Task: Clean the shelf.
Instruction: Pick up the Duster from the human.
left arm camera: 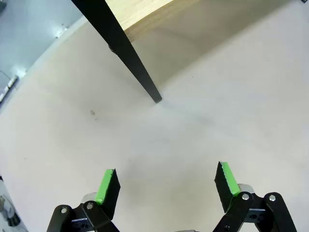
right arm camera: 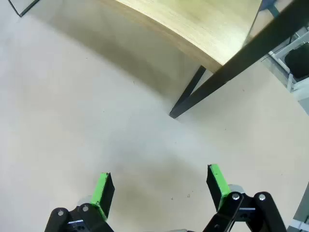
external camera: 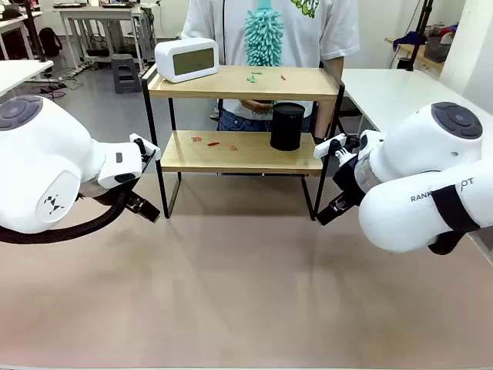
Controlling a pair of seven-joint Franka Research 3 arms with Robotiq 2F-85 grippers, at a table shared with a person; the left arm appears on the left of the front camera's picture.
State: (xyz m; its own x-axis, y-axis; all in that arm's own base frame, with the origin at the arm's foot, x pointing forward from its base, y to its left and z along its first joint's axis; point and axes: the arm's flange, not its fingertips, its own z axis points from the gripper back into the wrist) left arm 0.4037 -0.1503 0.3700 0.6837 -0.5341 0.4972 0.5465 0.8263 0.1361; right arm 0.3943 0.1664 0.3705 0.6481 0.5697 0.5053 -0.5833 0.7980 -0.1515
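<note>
The shelf (external camera: 231,83), two light wooden boards in a thin black frame, stands at the far middle of the brown table. On its top board sit a white clock (external camera: 186,60) and small green and red scraps (external camera: 254,76). The lower board holds a black cylinder (external camera: 287,126) and red scraps (external camera: 212,142). Behind the shelf a person holds a teal fluffy duster (external camera: 263,37). My left gripper (left arm camera: 166,186) is open above the tabletop, near the shelf's front left leg (left arm camera: 126,53). My right gripper (right arm camera: 160,188) is open too, near the front right leg (right arm camera: 227,72).
White tables (external camera: 400,89) stand at the far right and far left. The brown tabletop (external camera: 246,293) in front of the shelf is bare. Both arms (external camera: 54,166) flank the shelf at its front corners.
</note>
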